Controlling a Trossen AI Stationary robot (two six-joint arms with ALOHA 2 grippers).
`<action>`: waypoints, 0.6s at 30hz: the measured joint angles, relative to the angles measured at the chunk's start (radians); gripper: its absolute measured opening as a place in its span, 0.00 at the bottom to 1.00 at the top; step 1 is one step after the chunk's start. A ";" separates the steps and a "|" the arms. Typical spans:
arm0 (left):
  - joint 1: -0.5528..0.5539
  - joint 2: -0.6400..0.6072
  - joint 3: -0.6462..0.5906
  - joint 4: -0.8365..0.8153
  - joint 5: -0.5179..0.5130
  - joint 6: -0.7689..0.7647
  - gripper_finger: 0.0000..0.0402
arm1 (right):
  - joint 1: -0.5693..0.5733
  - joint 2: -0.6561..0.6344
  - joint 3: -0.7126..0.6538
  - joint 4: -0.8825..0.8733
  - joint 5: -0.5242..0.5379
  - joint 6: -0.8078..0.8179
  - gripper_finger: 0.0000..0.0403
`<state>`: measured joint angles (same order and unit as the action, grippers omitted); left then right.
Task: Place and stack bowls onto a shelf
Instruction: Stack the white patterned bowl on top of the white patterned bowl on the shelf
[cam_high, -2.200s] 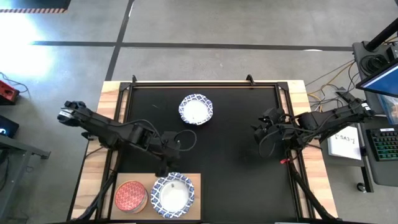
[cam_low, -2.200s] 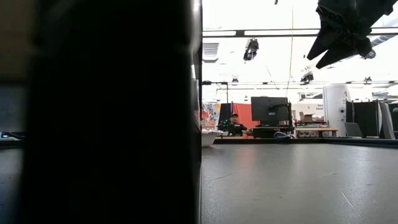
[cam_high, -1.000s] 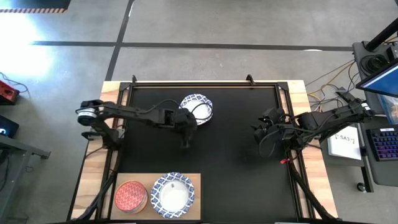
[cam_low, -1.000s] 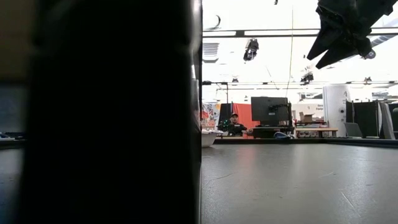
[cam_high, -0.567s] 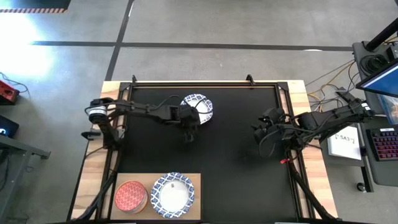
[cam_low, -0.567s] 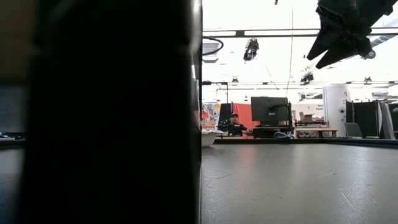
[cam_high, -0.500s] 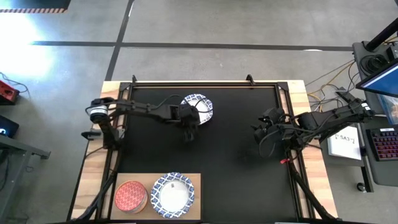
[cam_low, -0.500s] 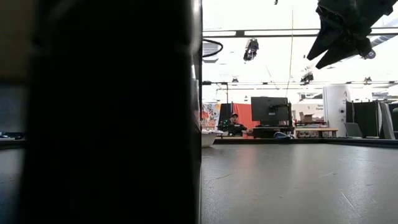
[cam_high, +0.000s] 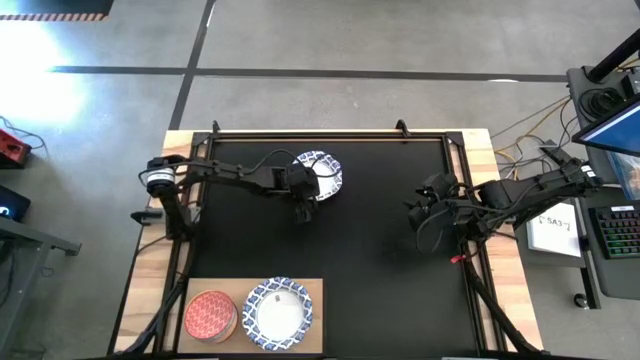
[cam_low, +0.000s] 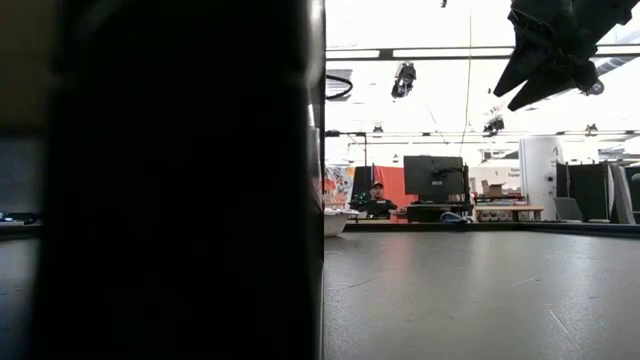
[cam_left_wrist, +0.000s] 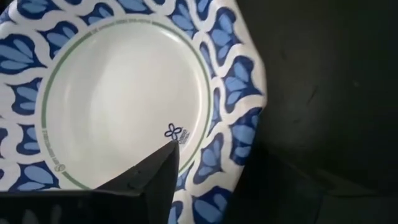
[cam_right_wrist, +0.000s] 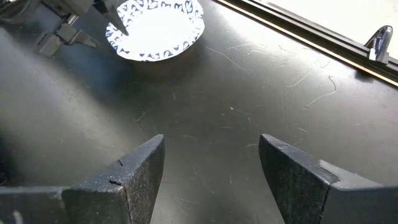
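Observation:
A white bowl (cam_high: 322, 172) with a blue patterned rim sits on the black mat, far of centre. My left gripper (cam_high: 306, 197) is open at its near-left rim. One finger (cam_left_wrist: 163, 163) is over the bowl's white inside (cam_left_wrist: 118, 93), and the other (cam_right_wrist: 84, 38) is outside over the mat. On the light-wood shelf (cam_high: 315, 292) at the near edge rest a red-pink bowl (cam_high: 210, 315) and a second white-and-blue bowl (cam_high: 278, 312). My right gripper (cam_right_wrist: 211, 168) hangs open above the mat's right side, holding nothing. My left gripper straddles the bowl's near-left rim (cam_right_wrist: 119, 30), slanting down from the table's left, with one finger inside and one outside. Whether either finger touches the bowl, I cannot tell. The bowl sits flat on the mat.
The black mat (cam_high: 380, 230) has free room between the bowl and the shelf and toward the right. Wooden table edges and a dark rail (cam_high: 330, 133) border it. In the low view a dark mass (cam_low: 160, 180) blocks the left half. A person sits far off in the room.
My left gripper has moved toward the table's far edge and down, to the bowl's near-left rim, with its fingers staying apart. The bowl has stayed in place.

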<state>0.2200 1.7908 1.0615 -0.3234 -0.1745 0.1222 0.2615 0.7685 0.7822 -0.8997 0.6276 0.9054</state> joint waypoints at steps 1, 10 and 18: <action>0.001 0.000 -0.003 0.003 0.000 -0.001 0.49 | 0.000 0.000 0.000 0.000 0.000 0.000 0.62; 0.004 0.000 -0.005 0.018 0.008 -0.001 0.29 | 0.000 0.000 0.000 0.000 0.000 0.000 0.62; 0.004 0.000 -0.003 0.019 0.045 -0.011 0.02 | 0.000 0.000 0.000 0.000 0.000 0.000 0.62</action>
<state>0.2245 1.7908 1.0584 -0.3042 -0.1294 0.1112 0.2615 0.7685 0.7822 -0.8997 0.6276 0.9054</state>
